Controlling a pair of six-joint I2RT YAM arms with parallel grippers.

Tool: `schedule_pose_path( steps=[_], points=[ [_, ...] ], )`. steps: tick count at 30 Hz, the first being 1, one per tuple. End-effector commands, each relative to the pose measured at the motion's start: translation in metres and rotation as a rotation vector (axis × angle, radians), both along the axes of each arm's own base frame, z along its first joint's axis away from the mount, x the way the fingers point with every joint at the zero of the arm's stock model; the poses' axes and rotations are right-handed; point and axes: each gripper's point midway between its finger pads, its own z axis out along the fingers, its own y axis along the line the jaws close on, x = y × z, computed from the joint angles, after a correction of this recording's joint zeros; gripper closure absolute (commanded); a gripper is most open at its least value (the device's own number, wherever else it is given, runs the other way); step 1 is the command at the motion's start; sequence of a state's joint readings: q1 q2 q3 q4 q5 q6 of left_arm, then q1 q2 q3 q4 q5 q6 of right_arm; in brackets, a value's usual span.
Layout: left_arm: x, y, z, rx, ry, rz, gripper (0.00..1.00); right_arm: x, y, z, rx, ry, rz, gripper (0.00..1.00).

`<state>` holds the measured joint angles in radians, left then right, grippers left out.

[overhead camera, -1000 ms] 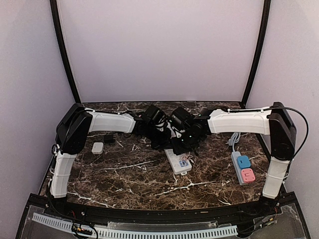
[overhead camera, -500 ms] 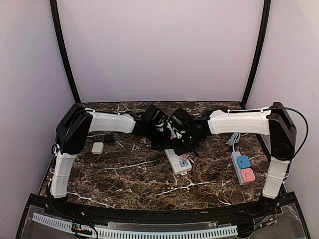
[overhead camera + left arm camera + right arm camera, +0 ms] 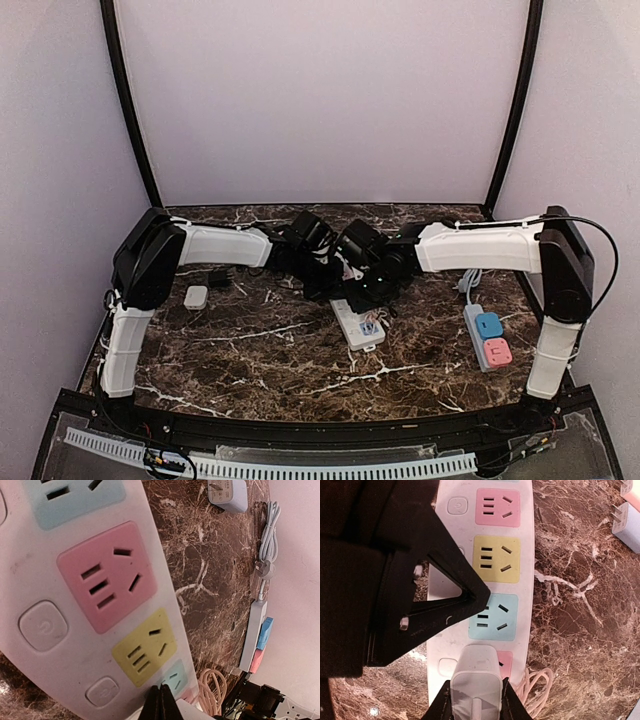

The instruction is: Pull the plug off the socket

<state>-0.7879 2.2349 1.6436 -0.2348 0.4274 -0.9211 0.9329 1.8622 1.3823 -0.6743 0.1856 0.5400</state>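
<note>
Marble table (image 3: 250, 350): plug (image 3: 475, 680) seated at six o'clock on power strip (image 3: 502, 555), right hand (image 3: 476, 700) clamping it, left hand (image 3: 159, 702) closed; pull undone.

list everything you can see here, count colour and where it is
power strip: 1, white with pink, yellow, blue sockets, table centre
plug: 1, white, at that strip's cable end
second strip: 1, grey with blue and pink tops, table right
adapters: at least 2, white, one table left, another beyond power strip
black block: 1, beside left adapter
cables: 2, white by second strip, pinkish coil by plug
table: 1, dark marble
left claw: 1, black, shut, over power strip
right claw: 1, black, shut on plug
</note>
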Motion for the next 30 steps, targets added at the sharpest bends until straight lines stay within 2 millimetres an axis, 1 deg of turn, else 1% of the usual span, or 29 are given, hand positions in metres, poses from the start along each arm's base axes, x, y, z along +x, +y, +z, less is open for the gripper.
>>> schedule_pose_path(
  steps=[1, 6, 10, 15, 20, 23, 25, 27, 30],
  points=[
    [-0.018, 0.038, -0.062, 0.209, 0.116, 0.032, 0.98, 0.014, 0.012, 0.059, 0.1, -0.142, -0.014, 0.92],
    [-0.021, 0.044, -0.067, 0.235, 0.128, 0.028, 0.98, 0.017, 0.01, 0.064, 0.115, -0.133, -0.022, 0.92],
    [-0.023, 0.046, -0.068, 0.245, 0.131, 0.026, 0.98, 0.023, 0.004, 0.066, 0.149, -0.116, -0.042, 0.93],
    [-0.023, 0.045, -0.068, 0.243, 0.133, 0.023, 0.98, 0.029, 0.001, 0.075, 0.178, -0.123, -0.053, 0.93],
    [-0.022, 0.043, -0.064, 0.233, 0.13, 0.019, 0.98, 0.028, -0.002, 0.074, 0.165, -0.119, -0.054, 0.93],
    [-0.021, 0.04, -0.059, 0.226, 0.121, 0.013, 0.98, 0.032, -0.014, 0.073, 0.153, -0.12, -0.079, 0.93],
    [-0.018, 0.037, -0.053, 0.212, 0.109, 0.006, 0.98, 0.036, -0.023, 0.076, 0.169, -0.123, -0.096, 0.93],
    [-0.017, 0.032, -0.045, 0.199, 0.095, -0.008, 0.98, 0.043, -0.034, 0.08, 0.189, -0.129, -0.115, 0.93],
    [-0.012, 0.022, -0.027, 0.163, 0.061, -0.03, 0.97, 0.057, -0.053, 0.085, 0.213, -0.139, -0.152, 0.93]
  ],
)
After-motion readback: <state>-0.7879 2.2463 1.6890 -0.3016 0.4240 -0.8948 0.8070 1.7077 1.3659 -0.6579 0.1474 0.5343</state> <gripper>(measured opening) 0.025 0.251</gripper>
